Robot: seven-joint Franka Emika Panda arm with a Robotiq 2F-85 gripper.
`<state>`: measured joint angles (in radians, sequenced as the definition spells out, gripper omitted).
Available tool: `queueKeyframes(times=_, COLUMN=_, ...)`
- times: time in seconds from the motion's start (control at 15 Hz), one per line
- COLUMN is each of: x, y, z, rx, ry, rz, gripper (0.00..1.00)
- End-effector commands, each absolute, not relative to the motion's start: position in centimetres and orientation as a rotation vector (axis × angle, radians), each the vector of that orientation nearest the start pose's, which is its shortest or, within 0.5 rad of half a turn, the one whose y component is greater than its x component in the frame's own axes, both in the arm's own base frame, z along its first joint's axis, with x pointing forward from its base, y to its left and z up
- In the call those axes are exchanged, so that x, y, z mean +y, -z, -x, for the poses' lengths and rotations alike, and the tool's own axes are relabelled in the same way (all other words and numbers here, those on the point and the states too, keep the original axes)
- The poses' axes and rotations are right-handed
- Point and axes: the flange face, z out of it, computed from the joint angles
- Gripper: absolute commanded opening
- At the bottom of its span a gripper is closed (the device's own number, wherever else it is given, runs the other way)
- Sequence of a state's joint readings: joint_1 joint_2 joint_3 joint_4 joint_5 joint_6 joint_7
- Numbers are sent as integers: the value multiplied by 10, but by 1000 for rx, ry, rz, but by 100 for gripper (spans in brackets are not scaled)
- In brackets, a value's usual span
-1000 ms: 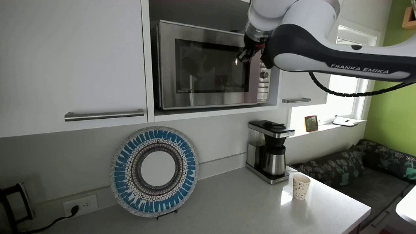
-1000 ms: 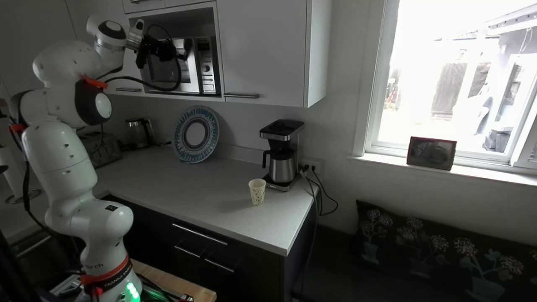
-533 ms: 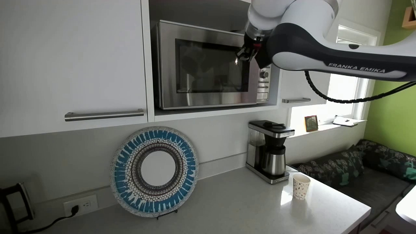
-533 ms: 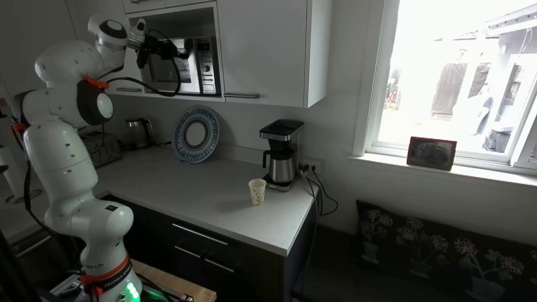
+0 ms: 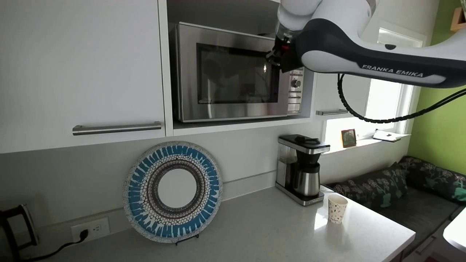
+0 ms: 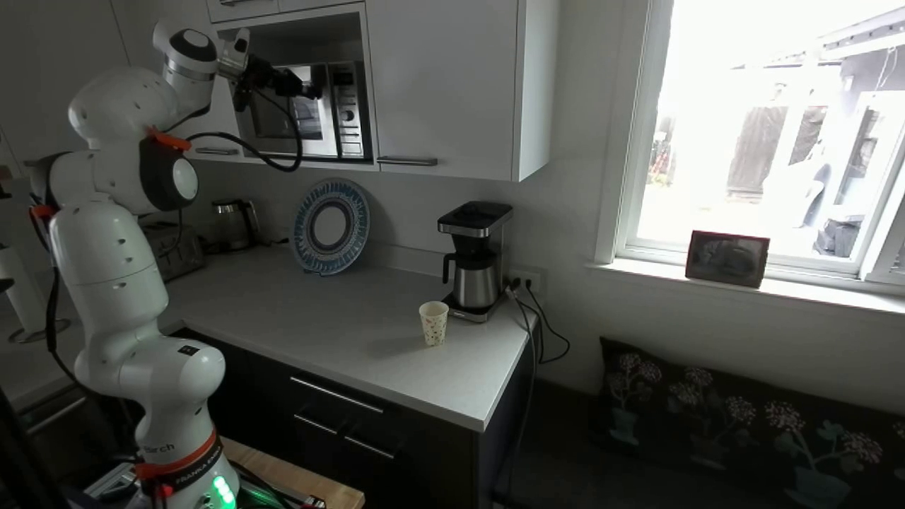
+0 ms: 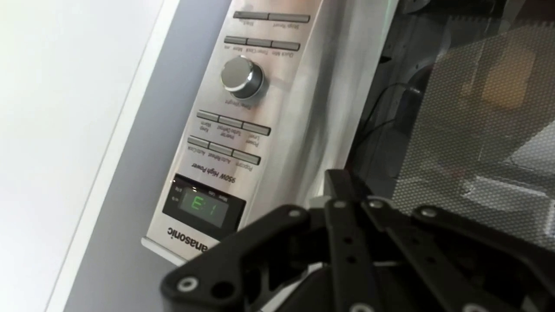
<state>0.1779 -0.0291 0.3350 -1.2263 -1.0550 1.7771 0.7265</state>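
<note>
In an exterior view, your grey bench (image 5: 255,222) runs along 6 o'clock, and the stainless-steel Panasonic microwave (image 5: 235,78) sits at 12. A blue-patterned round plate (image 5: 177,188) stands at 7 o'clock from the microwave; the coffee maker (image 5: 302,169) is at 5. Your Robotiq gripper (image 7: 347,180) hangs before the microwave's 2 o'clock side, jaws pressed together; you cannot tell if they touch it. The speckled cup (image 5: 336,208) stands near the coffee maker. In the wrist view, the control dial (image 7: 241,78) lies at 11 o'clock.
</note>
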Motion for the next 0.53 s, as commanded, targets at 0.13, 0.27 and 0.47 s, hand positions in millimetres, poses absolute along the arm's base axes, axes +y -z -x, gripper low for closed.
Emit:
queueKeyframes(times=0.13, x=174, y=-860, z=-529, rx=-505, ry=-1404, rz=-2233, gripper=0)
queueKeyframes(times=0.27, x=174, y=-860, z=-538, rx=-476, ry=-1461, rz=-2233, gripper=0)
queueKeyframes(times=0.47, x=177, y=-863, z=-531, rx=-474, ry=-1434, rz=-2262, gripper=0)
